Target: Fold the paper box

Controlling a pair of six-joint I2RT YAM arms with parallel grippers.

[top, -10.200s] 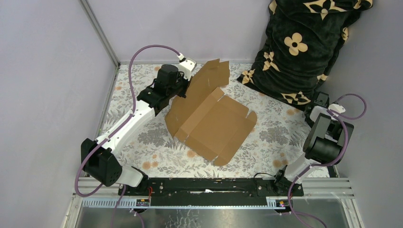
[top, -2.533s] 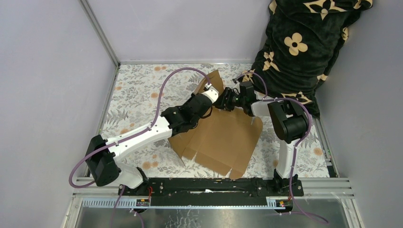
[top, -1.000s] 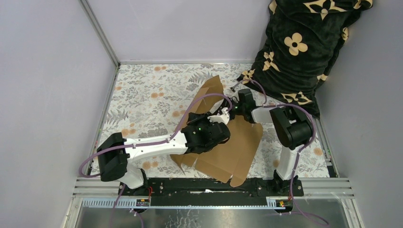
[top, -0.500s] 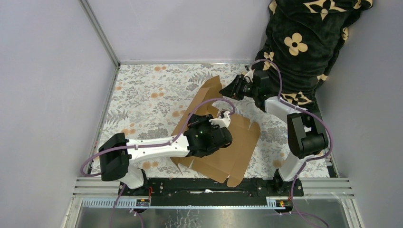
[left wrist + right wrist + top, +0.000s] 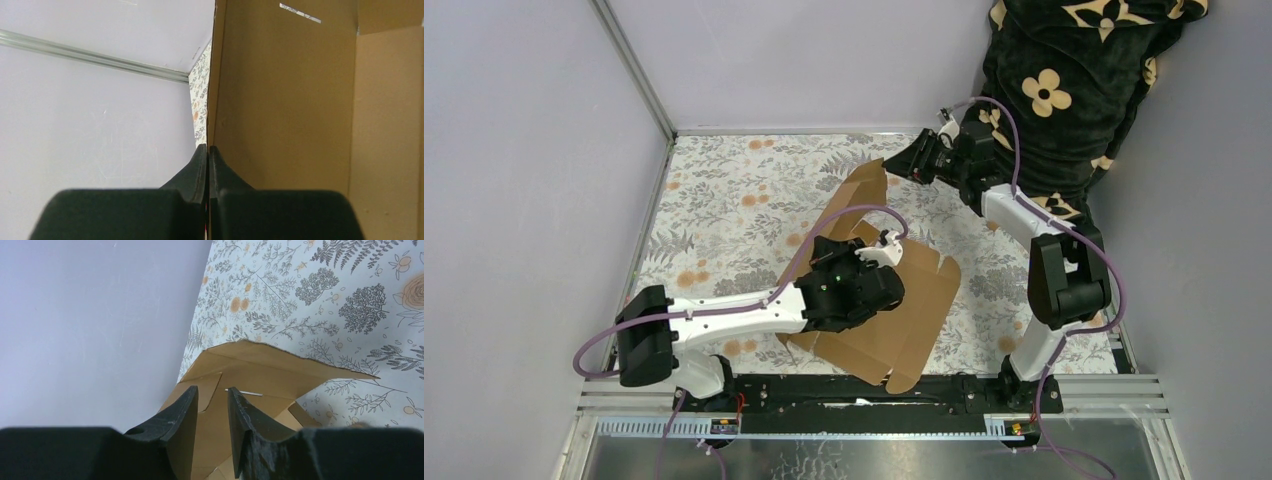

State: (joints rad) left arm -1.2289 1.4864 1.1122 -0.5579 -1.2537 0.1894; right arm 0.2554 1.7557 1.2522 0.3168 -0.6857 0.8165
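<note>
The paper box (image 5: 924,300) lies partly folded on the floral tabletop (image 5: 724,200), the left gripper (image 5: 208,150) pinching its raised panel, the right gripper (image 5: 211,390) slightly spread, empty, near its far flap

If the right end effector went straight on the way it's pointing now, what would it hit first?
Probably the raised flap of the paper box, straight ahead of the right end effector, though depth is unclear.

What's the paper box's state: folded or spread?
Mostly spread: the paper box base lies flat; only its far panel stands up.
</note>
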